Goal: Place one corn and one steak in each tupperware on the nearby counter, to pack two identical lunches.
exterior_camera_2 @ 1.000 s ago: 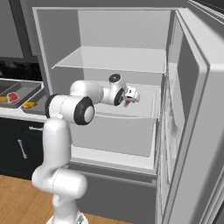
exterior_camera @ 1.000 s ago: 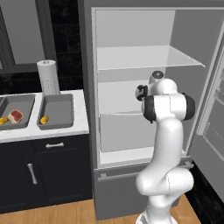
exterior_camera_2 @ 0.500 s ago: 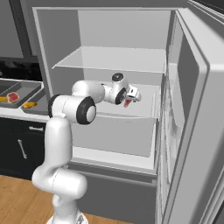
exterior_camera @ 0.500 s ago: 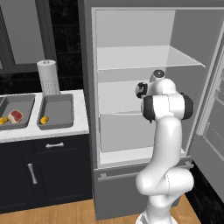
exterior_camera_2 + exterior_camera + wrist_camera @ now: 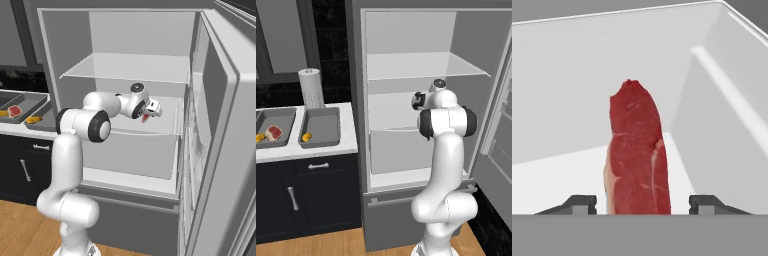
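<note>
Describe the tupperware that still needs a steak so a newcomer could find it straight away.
Start at the open fridge and look left to the white counter. Two grey trays sit side by side there; it is the tupperware nearer the fridge, in front of the paper towel roll. It holds just a corn, while its neighbour also holds a red steak.

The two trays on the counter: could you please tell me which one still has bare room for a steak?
The right tray is mostly bare: one corn sits in its near left corner, leaving the floor beside it free. The left tray already holds a steak and a corn, crowding its near end.
</note>
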Robot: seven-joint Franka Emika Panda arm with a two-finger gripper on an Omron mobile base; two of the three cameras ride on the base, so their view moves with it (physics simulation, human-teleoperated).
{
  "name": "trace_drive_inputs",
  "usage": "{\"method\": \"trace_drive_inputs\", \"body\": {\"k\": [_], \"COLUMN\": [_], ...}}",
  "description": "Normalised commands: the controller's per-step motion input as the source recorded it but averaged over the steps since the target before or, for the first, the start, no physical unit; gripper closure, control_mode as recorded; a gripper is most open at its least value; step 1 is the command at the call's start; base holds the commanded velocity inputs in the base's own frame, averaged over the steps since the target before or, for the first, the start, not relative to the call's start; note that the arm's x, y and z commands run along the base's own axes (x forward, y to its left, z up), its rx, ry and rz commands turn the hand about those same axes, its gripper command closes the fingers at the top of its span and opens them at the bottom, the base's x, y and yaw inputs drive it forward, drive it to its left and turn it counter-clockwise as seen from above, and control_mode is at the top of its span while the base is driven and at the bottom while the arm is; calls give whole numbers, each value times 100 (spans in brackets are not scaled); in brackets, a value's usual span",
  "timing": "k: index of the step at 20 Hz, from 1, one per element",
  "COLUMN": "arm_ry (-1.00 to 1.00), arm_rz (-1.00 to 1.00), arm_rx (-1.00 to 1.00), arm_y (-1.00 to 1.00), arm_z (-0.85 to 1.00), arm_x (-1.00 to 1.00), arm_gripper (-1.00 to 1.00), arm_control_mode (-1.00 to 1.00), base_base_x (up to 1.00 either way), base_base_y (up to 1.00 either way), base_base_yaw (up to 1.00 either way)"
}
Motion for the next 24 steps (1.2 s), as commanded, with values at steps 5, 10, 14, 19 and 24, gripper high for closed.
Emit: {"method": "trace_drive_inputs", "body": {"k": [5, 10, 14, 19, 24], "arm_ry": [0, 0, 0, 0, 0], "arm_rz": [0, 0, 0, 0, 0], "arm_rx": [0, 0, 0, 0, -3], "arm_y": [0, 0, 0, 0, 2], "arm_z": [-16, 0, 0, 0, 0], "arm_x": [0, 0, 0, -1, -18], "arm_gripper": [100, 100, 100, 100, 100], "arm_control_mode": [-100, -100, -100, -100, -100], "base_base_x": [0, 0, 0, 0, 0], "base_base_y": [0, 0, 0, 0, 0], "base_base_yaw": [0, 0, 0, 0, 0]}}
